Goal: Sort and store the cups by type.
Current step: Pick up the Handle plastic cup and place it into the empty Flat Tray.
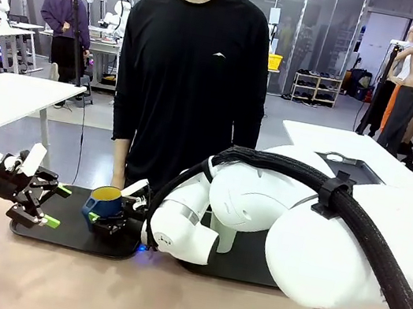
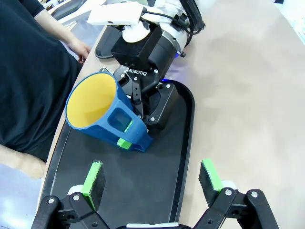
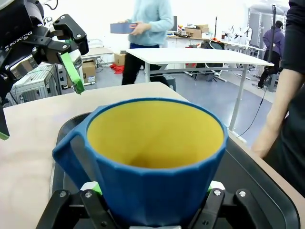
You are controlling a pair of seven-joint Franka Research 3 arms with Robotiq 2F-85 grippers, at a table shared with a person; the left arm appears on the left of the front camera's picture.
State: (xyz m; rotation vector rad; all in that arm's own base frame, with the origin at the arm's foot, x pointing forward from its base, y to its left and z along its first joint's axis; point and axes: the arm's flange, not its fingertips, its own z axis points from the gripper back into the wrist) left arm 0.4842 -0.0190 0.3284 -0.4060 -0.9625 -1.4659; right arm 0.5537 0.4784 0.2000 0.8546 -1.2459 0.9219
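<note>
"ROBOTIQ" is read on the right gripper (image 2: 138,102) body. A person (image 1: 194,64) is stationed at the far table edge. A black tray (image 2: 183,143) is laid on the table (image 2: 252,95). The dark blue mug (image 2: 102,114) is seated on this tray, flanked by the right gripper's green pads; whether it is clamped cannot be told. The left gripper (image 2: 152,177) is held fully apart, empty, above the tray.

1. We see a grey floor (image 1: 310,113) beyond the near table.
2. White tables (image 1: 8,99) stand at left and right.
3. A low shelf (image 1: 317,87) stands against the far glazed wall.
</note>
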